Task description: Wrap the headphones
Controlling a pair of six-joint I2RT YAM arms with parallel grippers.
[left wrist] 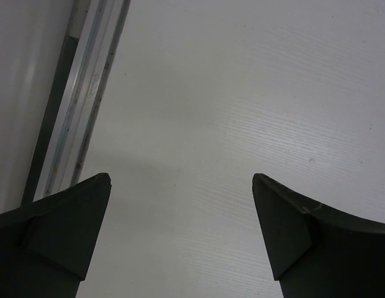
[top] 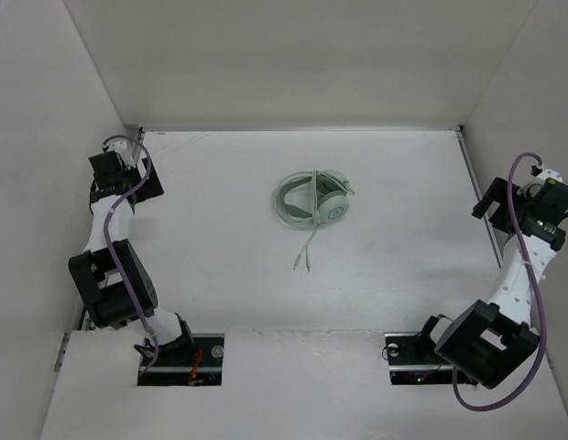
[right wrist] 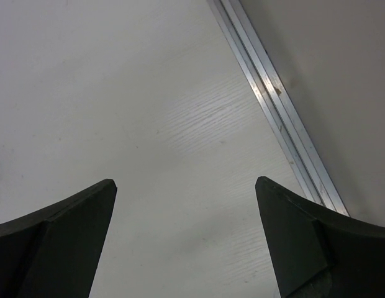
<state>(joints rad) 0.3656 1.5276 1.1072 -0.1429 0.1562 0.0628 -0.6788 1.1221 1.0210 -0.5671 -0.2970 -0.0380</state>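
The pale mint-green headphones (top: 313, 202) lie folded in the middle of the white table, one round ear cup (top: 333, 210) facing up. Their thin pale cable (top: 307, 249) trails toward the near side, two ends side by side. My left gripper (top: 128, 165) is far off at the table's left edge; in the left wrist view (left wrist: 181, 180) it is open and empty over bare table. My right gripper (top: 520, 203) is far off at the right edge; in the right wrist view (right wrist: 185, 183) it is open and empty. Neither wrist view shows the headphones.
White walls enclose the table on three sides. A metal rail runs along the left edge (left wrist: 87, 81) and the right edge (right wrist: 279, 105). Purple arm cables (top: 520, 266) loop by each arm. A white cover board (top: 302, 385) lies over the near edge between the bases.
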